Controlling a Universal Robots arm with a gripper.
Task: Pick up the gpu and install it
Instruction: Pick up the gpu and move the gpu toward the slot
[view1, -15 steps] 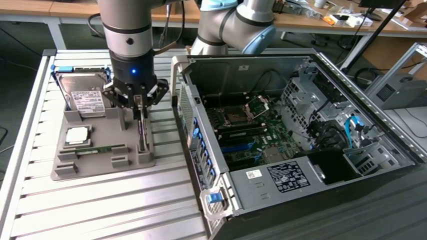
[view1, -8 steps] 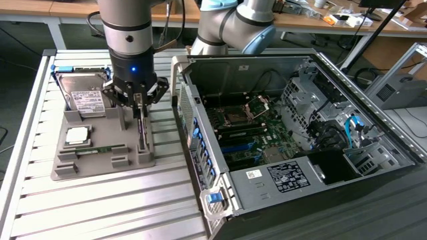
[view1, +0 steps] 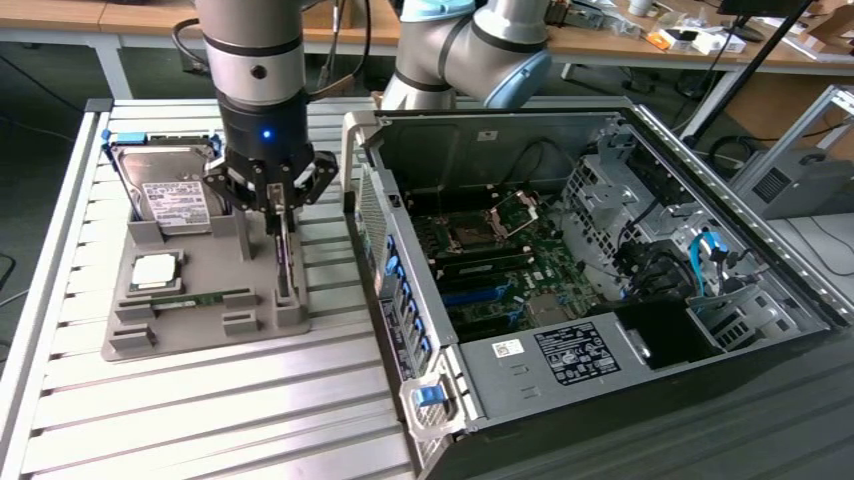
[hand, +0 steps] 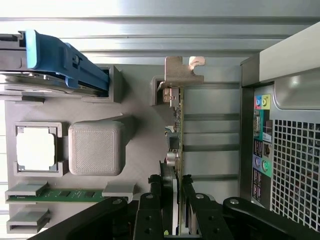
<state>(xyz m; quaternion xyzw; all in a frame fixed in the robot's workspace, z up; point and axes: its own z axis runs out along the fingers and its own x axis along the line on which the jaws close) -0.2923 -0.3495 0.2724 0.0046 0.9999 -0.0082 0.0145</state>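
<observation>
The gpu is a thin green card standing on edge in a slot of the grey holder tray, near the tray's edge that faces the computer. In the wrist view the gpu runs away from the camera, ending in its silver bracket. My gripper points straight down over the card. Its black fingers sit on either side of the board, pressed against its black cooler, so the gripper is shut on the card. The card still sits in the holder.
The open computer case lies close beside the tray, on the exterior view's right, its rear ports facing the holder. The tray also carries a hard drive, a processor and a memory stick. A slatted aluminium table is underneath.
</observation>
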